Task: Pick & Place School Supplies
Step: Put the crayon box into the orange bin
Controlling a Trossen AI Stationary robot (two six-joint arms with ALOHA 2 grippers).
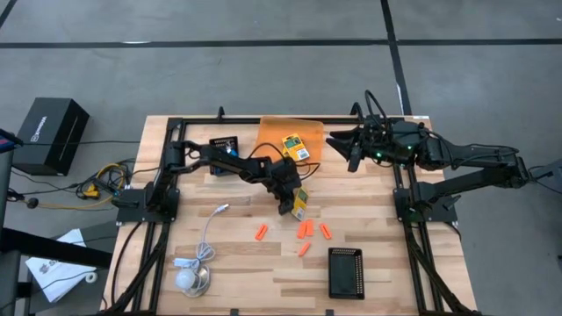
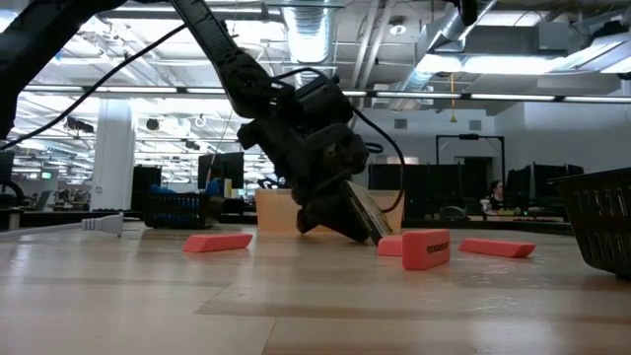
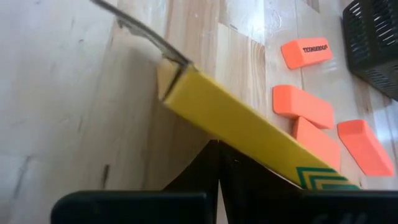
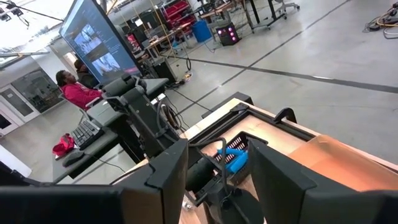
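My left gripper [image 1: 294,204] is at the table's middle, shut on a yellow-and-green crayon box [image 3: 236,121]. A second crayon box [image 1: 296,147] lies on an orange sheet [image 1: 279,133] at the far side. Several orange sticks [image 1: 305,229] lie on the wood just near of the left gripper; they also show in the low view [image 2: 426,248]. Blue-handled scissors [image 1: 230,151] lie by the far-left frame. My right gripper [image 1: 352,151] hangs open above the far right part of the table, touching nothing; its wrist view looks over the scissors [image 4: 233,158]. My left gripper pinches the crayon box between its two fingers near the green-striped end [image 3: 305,173], coming from above at a slant. The box is tilted, and its far end with the open flap [image 3: 163,74] points down at the table top [image 2: 380,237].
A black rectangular tray [image 1: 346,272] sits toward the near right. A white cable with a round puck [image 1: 195,277] lies near left. A black frame [image 1: 176,123] borders the table. People sit at desks in the room beyond [image 4: 78,93].
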